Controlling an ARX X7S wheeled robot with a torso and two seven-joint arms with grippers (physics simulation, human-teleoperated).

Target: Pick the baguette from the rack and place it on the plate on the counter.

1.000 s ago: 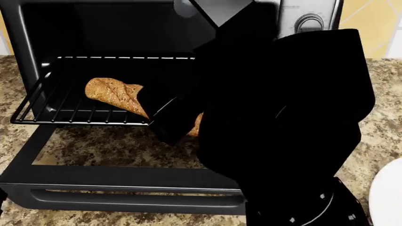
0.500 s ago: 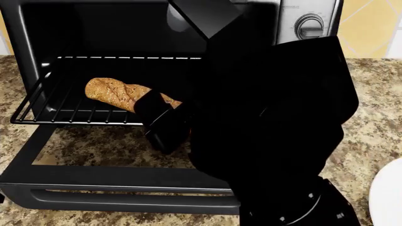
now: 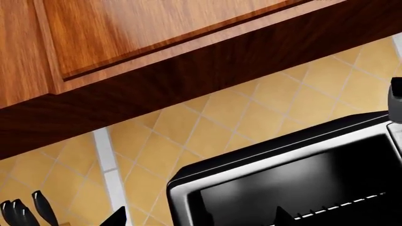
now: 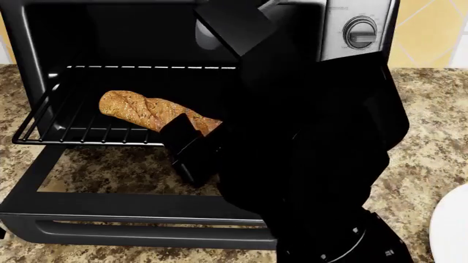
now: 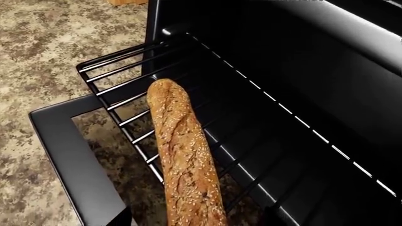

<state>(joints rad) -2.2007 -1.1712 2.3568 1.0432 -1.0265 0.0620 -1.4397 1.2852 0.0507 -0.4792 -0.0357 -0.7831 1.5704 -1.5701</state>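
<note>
The golden-brown baguette (image 4: 150,111) lies on the black wire rack (image 4: 69,127), which is pulled partly out of the toaster oven. My right gripper (image 4: 192,149) is at the baguette's right end, and my black arm hides that end. In the right wrist view the baguette (image 5: 184,155) runs between my open right gripper (image 5: 195,222); a dark fingertip (image 5: 122,219) stands apart on each side of it, over the rack (image 5: 119,70). My left gripper (image 3: 201,222) is open and empty, raised and facing the oven's top. The white plate (image 4: 453,230) sits on the counter (image 4: 431,137) at the far right.
The oven door (image 4: 131,219) lies open flat in front of the rack. The oven's control knob (image 4: 360,32) is at the upper right. The left wrist view shows a wooden wall cabinet (image 3: 157,42), a yellow tiled wall (image 3: 207,127) and black knife handles (image 3: 25,212).
My right gripper has slid along the baguette from its middle toward its right end and the rack's front, so more of the loaf shows. The baguette has not moved.
</note>
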